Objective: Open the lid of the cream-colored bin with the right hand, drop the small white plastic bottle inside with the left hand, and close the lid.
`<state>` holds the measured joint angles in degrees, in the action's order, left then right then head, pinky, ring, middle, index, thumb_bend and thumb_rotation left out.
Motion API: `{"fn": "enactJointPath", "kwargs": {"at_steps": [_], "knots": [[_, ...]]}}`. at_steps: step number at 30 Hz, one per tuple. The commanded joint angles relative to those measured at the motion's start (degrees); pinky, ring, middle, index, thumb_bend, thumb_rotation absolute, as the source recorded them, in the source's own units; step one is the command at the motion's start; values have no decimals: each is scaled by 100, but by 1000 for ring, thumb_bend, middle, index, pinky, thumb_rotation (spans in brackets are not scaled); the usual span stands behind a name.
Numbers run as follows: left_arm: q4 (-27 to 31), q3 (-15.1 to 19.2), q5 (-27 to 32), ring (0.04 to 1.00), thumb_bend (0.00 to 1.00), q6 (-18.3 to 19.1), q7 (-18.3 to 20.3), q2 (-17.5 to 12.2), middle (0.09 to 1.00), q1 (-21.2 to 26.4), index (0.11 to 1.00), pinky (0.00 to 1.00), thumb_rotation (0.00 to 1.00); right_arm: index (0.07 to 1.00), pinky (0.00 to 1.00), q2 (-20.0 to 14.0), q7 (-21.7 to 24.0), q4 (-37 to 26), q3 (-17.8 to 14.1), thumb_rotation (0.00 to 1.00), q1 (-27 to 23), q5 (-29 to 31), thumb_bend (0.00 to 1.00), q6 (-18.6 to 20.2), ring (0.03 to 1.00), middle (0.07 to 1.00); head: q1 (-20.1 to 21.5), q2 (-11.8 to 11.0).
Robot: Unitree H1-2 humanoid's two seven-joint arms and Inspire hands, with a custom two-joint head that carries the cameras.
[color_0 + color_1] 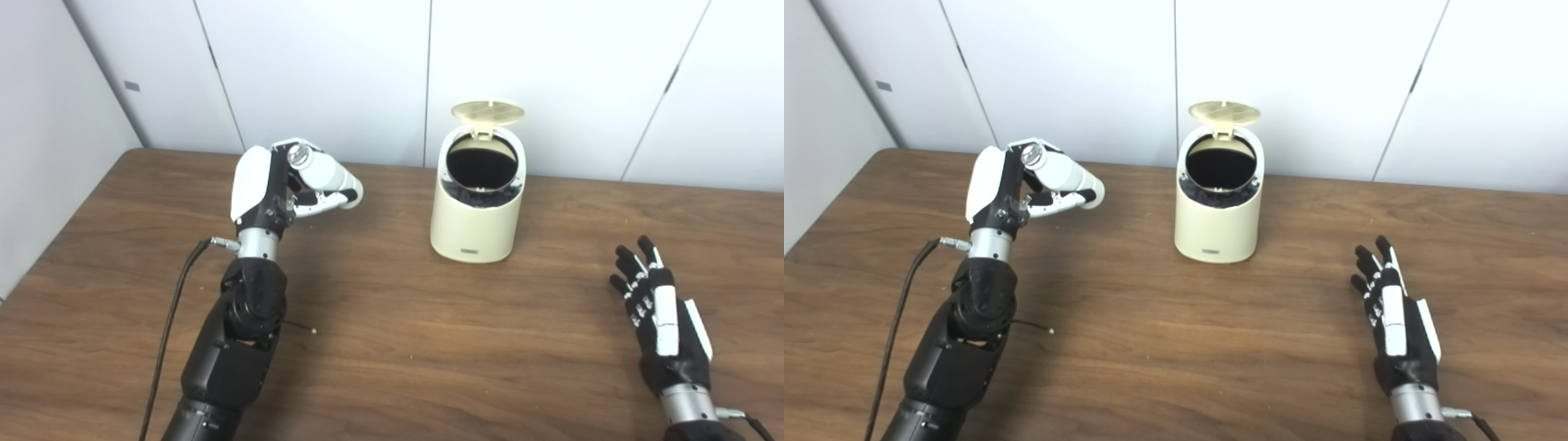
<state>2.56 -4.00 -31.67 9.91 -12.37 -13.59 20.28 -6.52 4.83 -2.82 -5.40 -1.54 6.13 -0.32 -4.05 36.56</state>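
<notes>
The cream-colored bin (474,226) stands on the table at the back centre, its round lid (488,112) tipped up and its dark opening (481,162) showing. Left of the bin, raised above the table, my left hand (275,184) is shut on the small white plastic bottle (323,173), which lies roughly sideways in the grip, pointing toward the bin. My right hand (658,312) rests low at the front right, open, fingers spread and holding nothing, well clear of the bin.
The wooden table (398,343) runs back to a white panelled wall (343,67). A black cable (168,318) trails beside my left forearm. A thin loose wire end (303,327) pokes out near the left arm.
</notes>
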Motion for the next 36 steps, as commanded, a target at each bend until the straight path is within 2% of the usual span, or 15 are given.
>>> {"fn": "enactJointPath", "kwargs": {"at_steps": [1, 7, 19, 28, 36], "knots": [[442, -69, -263, 403, 475, -22, 94, -47, 482, 307, 498, 330, 0, 987, 938, 86, -24, 53, 38, 1000, -1, 26, 615, -127, 962, 936, 55, -3], [1139, -274, -553, 385, 468, 280, 572, 61, 465, 464, 534, 302, 0, 998, 915, 147, -38, 84, 90, 1000, -6, -45, 613, -168, 961, 942, 280, -45], [1797, -593, -1260, 393, 466, 260, 1097, 284, 499, 874, 543, 279, 0, 993, 924, 283, -109, 23, 160, 1000, -14, -132, 628, -92, 968, 946, 529, -116], [1655, -643, -1278, 388, 464, -6, 1079, 544, 486, 1108, 557, 291, 0, 990, 919, 317, -179, 53, 189, 1000, -38, -197, 633, -95, 965, 939, 575, -142], [961, -696, -1351, 380, 467, -291, 927, 585, 484, 1335, 537, 297, 0, 986, 927, 356, -220, 113, 176, 1000, -73, -178, 638, -118, 966, 934, 605, -163]]}}
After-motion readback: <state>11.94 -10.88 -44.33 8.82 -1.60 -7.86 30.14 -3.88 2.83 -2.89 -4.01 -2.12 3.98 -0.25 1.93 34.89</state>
